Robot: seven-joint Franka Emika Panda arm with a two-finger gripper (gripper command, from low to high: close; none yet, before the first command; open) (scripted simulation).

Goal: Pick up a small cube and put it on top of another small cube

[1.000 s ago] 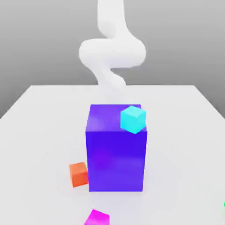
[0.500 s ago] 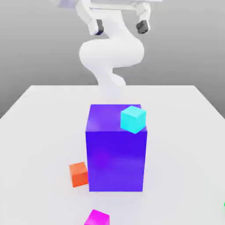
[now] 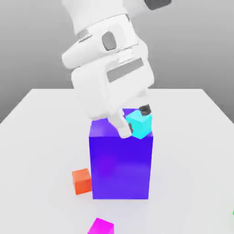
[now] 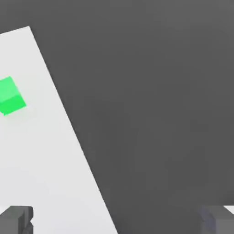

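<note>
In the exterior view, the table [image 3: 41, 151] has its far edge and both far corners in sight. A tall blue-violet block [image 3: 120, 167] stands upright on it, well in from the far edge. The magenta cube [image 3: 101, 227] is on the table in front of the block's near face, towards that face's lower left corner, and is partly cut off by the picture's lower edge. The orange cube [image 3: 82, 182] sits on the table just beside the block, near the lower end of its left edge. The cyan cube [image 3: 141, 125] appears at the near right corner of the block's top, overlapping the near edge; whether it rests there cannot be told. The gripper [image 3: 136, 121] is tilted, high in front of the arm [image 3: 135, 7], its fingers apart with nothing clamped between them. One finger overlaps the cyan cube in this view. A sliver of green shows at the exterior view's right.

In the hand view, the two fingertips [image 4: 16, 220] are wide apart, with nothing held. Below them, the table's long straight edge runs to a corner, with dark ground beyond. The green cube [image 4: 11, 97] lies on the table near that corner, set in from the edge.
</note>
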